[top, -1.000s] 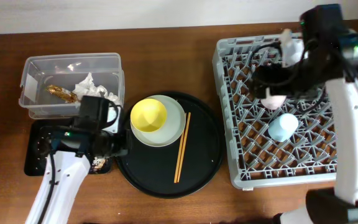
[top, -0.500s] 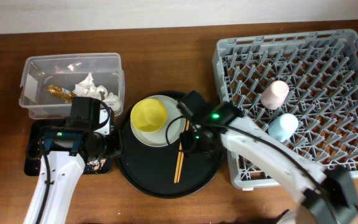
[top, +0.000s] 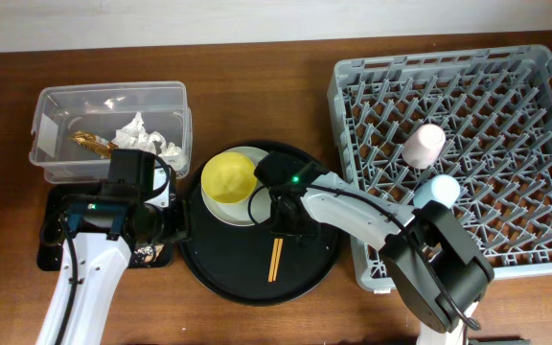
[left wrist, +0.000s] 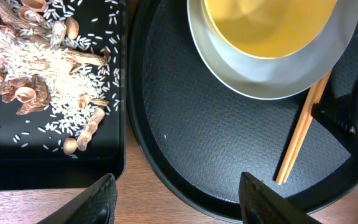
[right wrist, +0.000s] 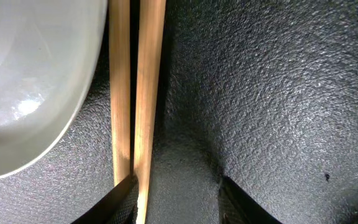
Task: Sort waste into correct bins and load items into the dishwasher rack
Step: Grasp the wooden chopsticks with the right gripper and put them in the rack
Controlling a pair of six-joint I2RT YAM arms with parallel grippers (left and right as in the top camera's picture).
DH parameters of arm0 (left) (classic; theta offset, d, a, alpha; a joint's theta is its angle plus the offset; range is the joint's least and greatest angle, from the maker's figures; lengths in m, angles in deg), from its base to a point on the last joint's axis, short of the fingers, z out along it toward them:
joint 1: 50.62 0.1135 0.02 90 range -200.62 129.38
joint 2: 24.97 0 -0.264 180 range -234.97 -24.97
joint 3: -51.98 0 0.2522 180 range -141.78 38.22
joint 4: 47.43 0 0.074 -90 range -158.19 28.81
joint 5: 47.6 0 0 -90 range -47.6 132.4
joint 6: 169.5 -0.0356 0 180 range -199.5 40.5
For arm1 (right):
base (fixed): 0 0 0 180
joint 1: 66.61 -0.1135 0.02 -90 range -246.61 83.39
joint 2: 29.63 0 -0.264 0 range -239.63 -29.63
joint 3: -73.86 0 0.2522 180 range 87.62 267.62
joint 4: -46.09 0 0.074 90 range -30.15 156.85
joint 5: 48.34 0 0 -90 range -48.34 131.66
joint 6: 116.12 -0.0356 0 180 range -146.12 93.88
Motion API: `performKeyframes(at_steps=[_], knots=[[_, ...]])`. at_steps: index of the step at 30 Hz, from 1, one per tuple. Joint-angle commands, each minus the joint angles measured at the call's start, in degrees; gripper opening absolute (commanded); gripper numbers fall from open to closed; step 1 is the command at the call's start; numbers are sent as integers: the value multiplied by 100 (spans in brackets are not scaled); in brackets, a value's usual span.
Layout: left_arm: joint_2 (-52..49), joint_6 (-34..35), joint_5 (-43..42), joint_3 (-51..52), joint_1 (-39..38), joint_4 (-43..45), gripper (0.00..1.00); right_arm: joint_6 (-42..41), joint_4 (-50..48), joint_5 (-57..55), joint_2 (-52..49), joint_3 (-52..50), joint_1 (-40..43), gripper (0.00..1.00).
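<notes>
The right gripper [right wrist: 176,200] is down on the large round black tray [right wrist: 266,93] with its fingers [right wrist: 234,200] spread and only bare tray between most of the gap. The pair of wooden chopsticks [right wrist: 135,93] lies lengthwise at the plate-side finger. One stick runs under that fingertip. The other sits just inside it, touching or nearly so, well apart from the opposite finger. The pale grey-green plate [right wrist: 36,81] curves away just beyond the sticks, outside the fingers.

The left gripper [left wrist: 179,200] hangs with its fingers spread wide and holds nothing. Between them lie the near rim of the round tray and a strip of wooden table [left wrist: 135,208]. Ahead of one finger is the shallow black rectangular tray [left wrist: 17,168], with rice and brownish food scraps [left wrist: 48,68] on it. Ahead of the other finger, the small yellow bowl [left wrist: 269,25] sits in the plate.

From overhead, crumpled paper wads [top: 142,132] and a gold-brown wrapper [top: 94,144] lie in the clear plastic tub [top: 46,101]. A pink cup [top: 424,146] and a light-blue cup [top: 436,192] rest in the grey dishwasher rack [top: 353,115], far from both grippers.
</notes>
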Motion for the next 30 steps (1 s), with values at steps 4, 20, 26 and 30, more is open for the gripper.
performKeyframes(at_steps=[4, 20, 26, 30], knots=[[61, 55, 22, -11, 31, -4, 62, -247, -57, -398, -205, -85, 15, 42], [61, 55, 22, -11, 31, -7, 62, 1591, 1952, -455, 1919, 264, 953, 4], [61, 55, -24, -11, 28, -9, 62, 3823, 2356, -459, 2597, 210, 2107, 4], [61, 55, -24, -11, 28, -9, 63, 3866, 2159, -476, 2105, 192, 2107, 22]])
